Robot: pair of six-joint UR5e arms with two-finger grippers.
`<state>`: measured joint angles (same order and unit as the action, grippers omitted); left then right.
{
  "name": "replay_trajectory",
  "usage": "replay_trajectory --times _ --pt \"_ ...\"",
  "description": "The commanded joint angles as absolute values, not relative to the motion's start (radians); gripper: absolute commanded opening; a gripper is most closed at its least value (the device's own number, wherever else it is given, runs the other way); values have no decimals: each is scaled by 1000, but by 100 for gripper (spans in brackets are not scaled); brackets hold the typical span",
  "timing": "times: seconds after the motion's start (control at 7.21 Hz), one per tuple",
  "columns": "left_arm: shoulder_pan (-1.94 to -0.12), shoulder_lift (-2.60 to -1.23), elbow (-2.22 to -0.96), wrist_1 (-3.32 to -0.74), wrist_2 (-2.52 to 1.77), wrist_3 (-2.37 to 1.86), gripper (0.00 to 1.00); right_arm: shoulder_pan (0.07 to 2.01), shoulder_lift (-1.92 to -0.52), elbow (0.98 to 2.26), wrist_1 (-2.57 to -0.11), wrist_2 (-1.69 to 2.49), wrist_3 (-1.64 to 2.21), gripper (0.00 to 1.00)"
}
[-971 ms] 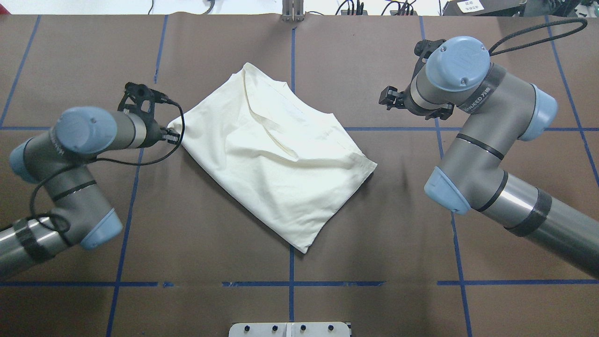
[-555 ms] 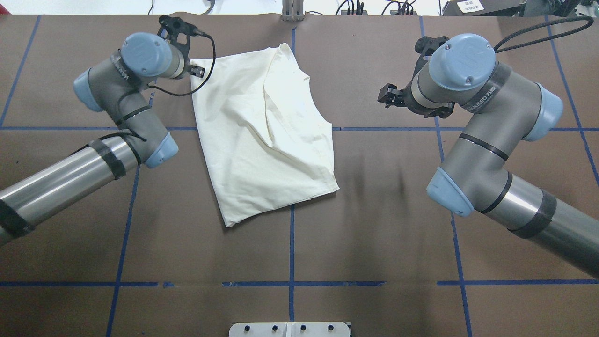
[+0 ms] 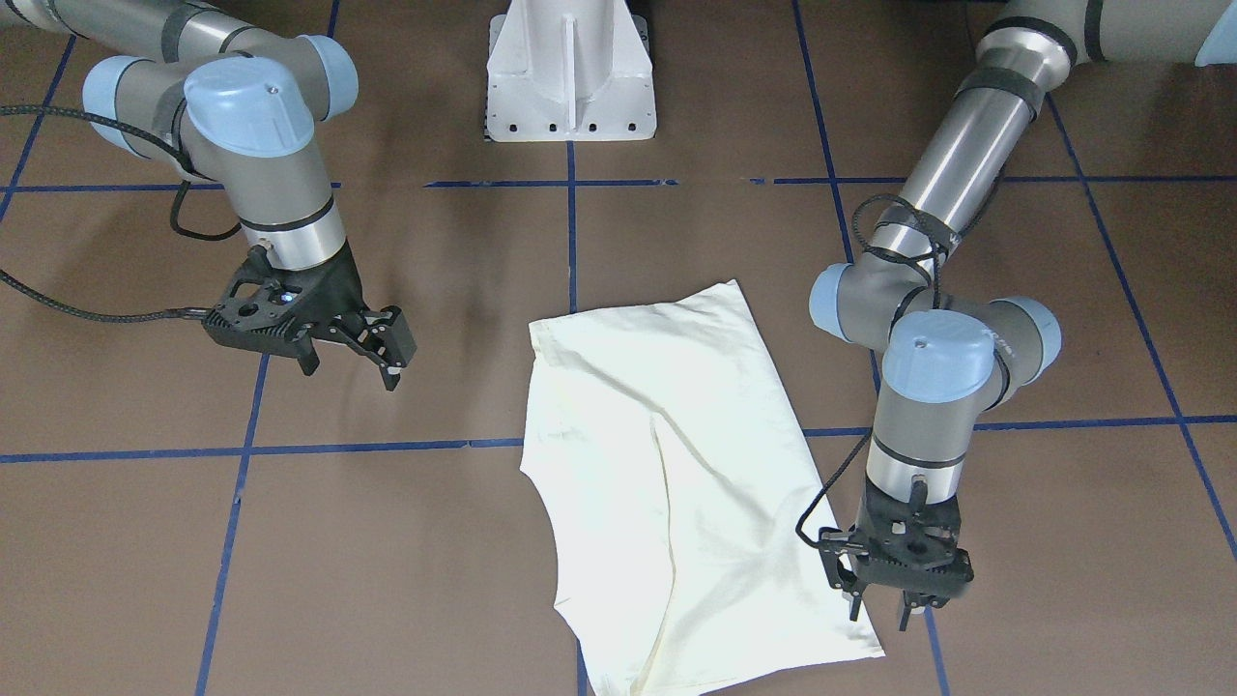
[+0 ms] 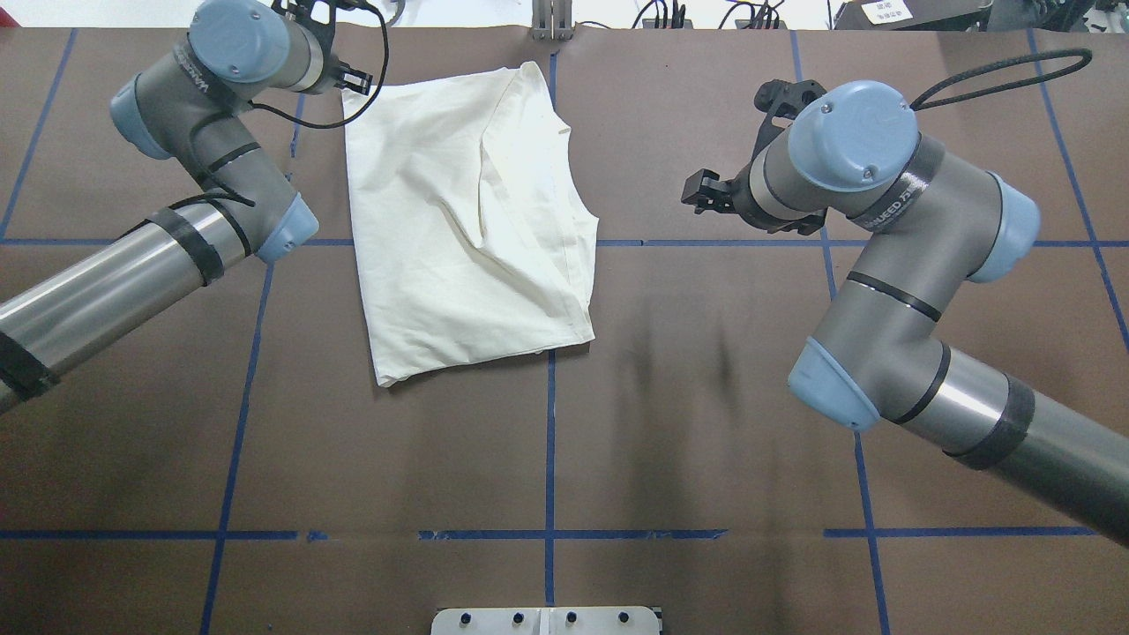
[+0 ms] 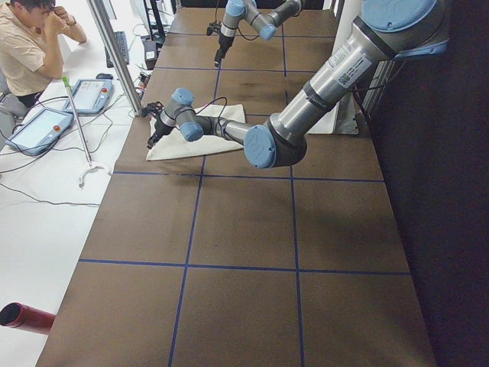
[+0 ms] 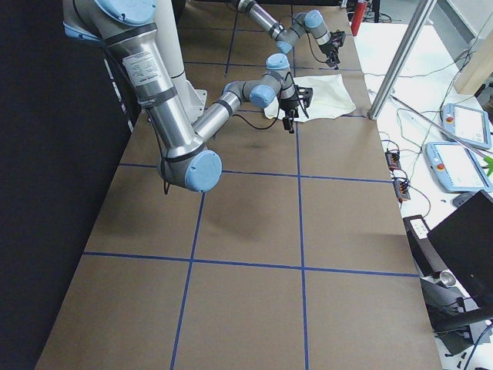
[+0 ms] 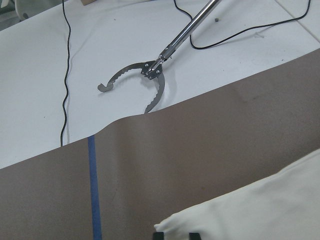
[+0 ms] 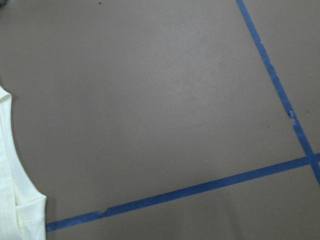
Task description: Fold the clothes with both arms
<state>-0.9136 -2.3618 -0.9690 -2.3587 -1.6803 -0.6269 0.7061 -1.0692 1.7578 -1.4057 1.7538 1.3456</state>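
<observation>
Since a moment ago the folded T-shirt (image 4: 459,229) has been dragged farther up the brown table (image 4: 706,441), plain cream side up, and now lies left of the middle. Beyond its near hem the right gripper (image 4: 699,192) hovers over bare table, well apart; its jaws are wide open. Farthest off, the left gripper (image 4: 353,81) sits at the shirt's far-left corner, fingers spread, cloth at their tips.

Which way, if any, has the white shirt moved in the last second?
Yes. The shirt has slid and turned toward the table's far left: it straddled the centre blue tape line before, and now lies mostly left of it.
</observation>
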Motion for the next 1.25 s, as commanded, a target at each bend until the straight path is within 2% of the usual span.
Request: replay_trajectory --times 0.0,0.14,0.55,0.69,1.11 --pt "-931 -2266 -1099 -2373 -1776 -606 100 626 -1031 1753 -1266 1749 1432 76" --pt "-931 -2260 -1109 -2372 -1776 -606 100 580 -984 1732 -1263 1743 1516 63" --pt "-931 -2257 -1114 -2375 -1776 -614 100 470 -954 1721 -1264 1686 1523 54" --pt "-931 -2243 -1124 -2376 -1776 -615 100 462 -954 1707 -1266 1665 1519 48" --pt "-930 -2215 -1154 -2382 -1776 -617 100 462 -913 1547 -1154 1609 1480 44"
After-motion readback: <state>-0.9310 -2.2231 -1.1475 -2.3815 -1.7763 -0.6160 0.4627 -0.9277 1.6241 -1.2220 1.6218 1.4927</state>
